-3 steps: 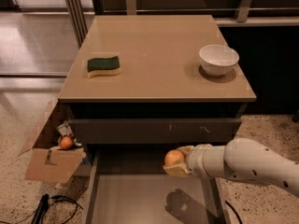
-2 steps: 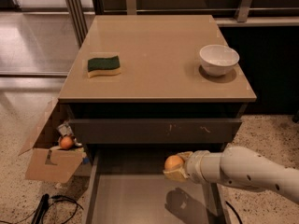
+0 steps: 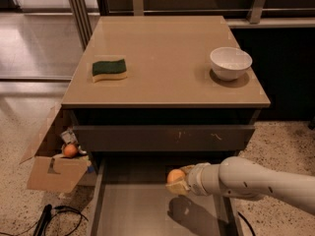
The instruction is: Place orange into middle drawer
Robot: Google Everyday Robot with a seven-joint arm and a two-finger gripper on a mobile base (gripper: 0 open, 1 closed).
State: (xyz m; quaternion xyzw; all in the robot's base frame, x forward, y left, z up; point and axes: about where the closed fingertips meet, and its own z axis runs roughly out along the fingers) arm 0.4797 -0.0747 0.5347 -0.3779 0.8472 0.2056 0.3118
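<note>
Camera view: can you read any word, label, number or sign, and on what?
No readable text anywhere.
Cardboard box: one dark mark on its flap, too blurred to read.
Upper drawer front: white scratches, not letters.
Gripper, holding the orange over the open middle drawer: no markings.

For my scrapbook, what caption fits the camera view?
Robot gripper holds an orange over the open middle drawer; sponge and bowl sit on the cabinet.

Dim overhead light; pincer (image 3: 177,183) gripping orange (image 3: 174,175) shadows drawer (image 3: 129,209) floor beneath.
</note>
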